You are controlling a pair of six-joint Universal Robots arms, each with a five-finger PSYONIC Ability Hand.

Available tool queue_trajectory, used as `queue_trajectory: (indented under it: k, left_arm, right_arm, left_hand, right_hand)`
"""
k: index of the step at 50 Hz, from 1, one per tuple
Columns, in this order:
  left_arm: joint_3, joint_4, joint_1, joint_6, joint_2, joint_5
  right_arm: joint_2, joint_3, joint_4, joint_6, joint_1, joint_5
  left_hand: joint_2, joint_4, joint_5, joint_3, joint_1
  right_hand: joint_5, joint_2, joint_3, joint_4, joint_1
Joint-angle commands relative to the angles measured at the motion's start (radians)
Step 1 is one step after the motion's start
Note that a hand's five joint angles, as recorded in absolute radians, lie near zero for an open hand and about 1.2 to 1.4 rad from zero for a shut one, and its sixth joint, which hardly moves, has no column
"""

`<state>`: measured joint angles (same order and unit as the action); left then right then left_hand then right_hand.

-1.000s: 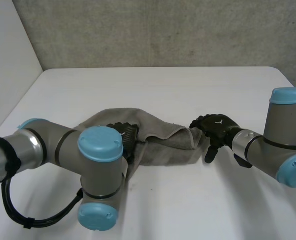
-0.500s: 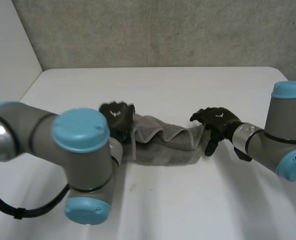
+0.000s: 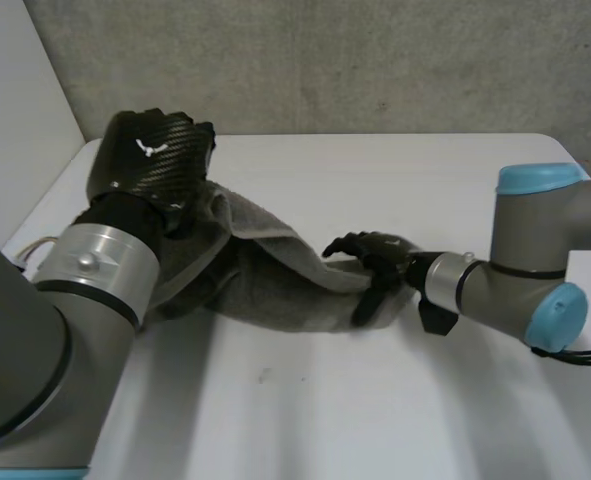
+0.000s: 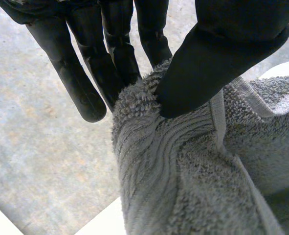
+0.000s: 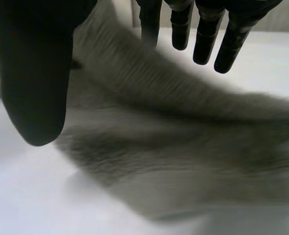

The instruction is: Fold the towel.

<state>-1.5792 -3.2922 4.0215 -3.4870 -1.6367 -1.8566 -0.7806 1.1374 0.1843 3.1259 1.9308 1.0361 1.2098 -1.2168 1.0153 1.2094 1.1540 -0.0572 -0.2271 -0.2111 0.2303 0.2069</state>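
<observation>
Step, likely: first fold, one end up | Left hand (image 3: 150, 165) high at 10 o'clock, thumb and fingers clamped on towel (image 3: 275, 285) edge | Towel sags to table (image 3: 375, 400) centre | Right hand (image 3: 375, 255) at towel's 3 o'clock end, fingers straight, thumb apart | Next: lay held edge across evenly.

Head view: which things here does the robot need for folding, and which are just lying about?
For the job: towel, raised at one end; left hand, pinching that end; right hand, at the other end.
Not part of it: white table underneath; grey wall behind.
</observation>
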Motion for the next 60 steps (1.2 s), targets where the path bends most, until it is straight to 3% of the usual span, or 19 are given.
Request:
queue_trajectory:
  k: [1,5,7,8,9,13,18,22,24,31,35,38,40,43,48,54,58,59,60]
  left_arm:
    - [0.005,0.029,0.037,0.005,0.014,0.004]
    - [0.004,0.034,0.045,0.005,0.031,0.007]
    - [0.004,0.031,0.057,0.005,0.035,0.034]
    - [0.004,0.031,0.057,0.005,0.035,0.034]
    - [0.005,0.028,0.071,0.005,0.035,0.057]
    - [0.022,0.019,0.119,0.002,0.034,0.116]
    - [0.207,-0.044,0.247,0.002,-0.089,0.27]
    - [0.403,-0.055,0.283,0.005,-0.184,0.304]
    - [0.63,-0.05,0.297,0.009,-0.265,0.312]
    - [0.872,-0.053,0.31,0.013,-0.353,0.326]
    - [0.857,-0.047,0.324,0.016,-0.358,0.356]
    - [0.76,-0.024,0.332,0.026,-0.358,0.432]
    - [0.624,0.008,0.359,0.029,-0.354,0.509]
    - [0.485,0.04,0.392,0.029,-0.356,0.562]
    - [0.285,0.074,0.41,0.017,-0.362,0.602]
    - [0.143,0.077,0.441,-0.01,-0.374,0.603]
    - [0.065,0.085,0.445,-0.113,-0.405,0.602]
    - [0.048,0.095,0.442,-0.156,-0.405,0.6]
    - [0.048,0.095,0.442,-0.156,-0.405,0.6]
  right_arm:
    - [0.026,-0.002,-0.014,0.011,0.06,0.009]
    - [0.038,-0.024,-0.034,0.011,0.06,0.024]
    - [0.05,-0.053,-0.092,0.017,0.062,0.07]
    - [0.05,-0.053,-0.092,0.017,0.062,0.07]
    - [0.041,-0.065,-0.13,0.016,0.06,0.102]
    - [0.009,-0.11,-0.213,0.011,0.054,0.162]
    - [-0.106,-0.252,-0.35,-0.041,0.034,0.203]
    - [-0.178,-0.309,-0.402,-0.109,0.031,0.226]
    - [-0.261,-0.311,-0.498,-0.202,0.031,0.287]
    - [-0.387,-0.188,-0.586,-0.305,0.036,0.299]
    - [-0.417,-0.102,-0.532,-0.32,0.036,0.262]
    - [-0.422,-0.031,-0.408,-0.363,0.043,0.225]
    - [-0.411,0.022,-0.236,-0.473,0.047,0.22]
    - [-0.37,0.073,-0.064,-0.605,0.051,0.228]
    - [-0.293,0.136,0.099,-0.714,0.051,0.236]
    - [-0.236,0.191,0.101,-0.696,0.048,0.223]
    - [-0.207,0.219,0.072,-0.65,0.05,0.22]
    - [-0.204,0.223,0.06,-0.623,0.05,0.219]
    - [-0.204,0.223,0.06,-0.622,0.05,0.219]
  left_hand:
    - [0.186,-0.179,0.206,0.187,0.242]
    - [0.186,-0.179,0.206,0.187,0.242]
    - [0.186,-0.179,0.206,0.187,0.242]
    - [0.186,-0.179,0.206,0.187,0.242]
    - [0.186,-0.179,0.206,0.187,0.242]
    - [0.186,-0.179,0.206,0.187,0.242]
    - [0.186,-0.179,0.206,0.187,0.242]
    - [0.186,-0.179,0.206,0.187,0.242]
    - [0.186,-0.179,0.206,0.187,0.242]
    - [0.186,-0.179,0.206,0.187,0.242]
    - [0.186,-0.179,0.206,0.187,0.242]
    - [0.186,-0.179,0.206,0.187,0.242]
    - [0.186,-0.179,0.206,0.187,0.242]
    - [0.186,-0.179,0.206,0.187,0.242]
    - [0.186,-0.179,0.206,0.187,0.242]
    - [0.186,-0.179,0.206,0.187,0.242]
    - [0.178,-0.171,0.198,0.179,0.234]
    - [0.027,-0.02,0.047,0.027,0.083]
    - [0.025,-0.018,0.045,0.026,0.081]
  right_hand:
    - [-0.099,-0.104,-0.12,0.1,0.124]
    - [-0.39,-0.395,-0.411,0.392,0.415]
    - [-0.94,-0.944,-0.96,0.941,0.965]
    - [-0.942,-0.947,-0.963,0.944,0.967]
    - [-1.152,-1.156,-1.172,1.153,1.177]
    - [-1.165,-1.169,-1.185,1.166,1.189]
    - [-1.165,-1.169,-1.185,1.166,1.189]
    - [-1.165,-1.169,-1.185,1.166,1.189]
    - [-1.165,-1.169,-1.185,1.166,1.189]
    - [-1.165,-1.169,-1.185,1.166,1.189]
    - [-1.165,-1.169,-1.185,1.166,1.189]
    - [-1.165,-1.169,-1.185,1.166,1.189]
    - [-1.165,-1.169,-1.185,1.166,1.189]
    - [-1.165,-1.169,-1.185,1.166,1.189]
    - [-1.165,-1.169,-1.185,1.166,1.189]
    - [-1.165,-1.169,-1.185,1.166,1.189]
    - [-1.042,-1.047,-1.063,1.044,1.067]
    - [-1.031,-1.035,-1.051,1.032,1.056]
    - [-1.031,-1.035,-1.051,1.032,1.055]
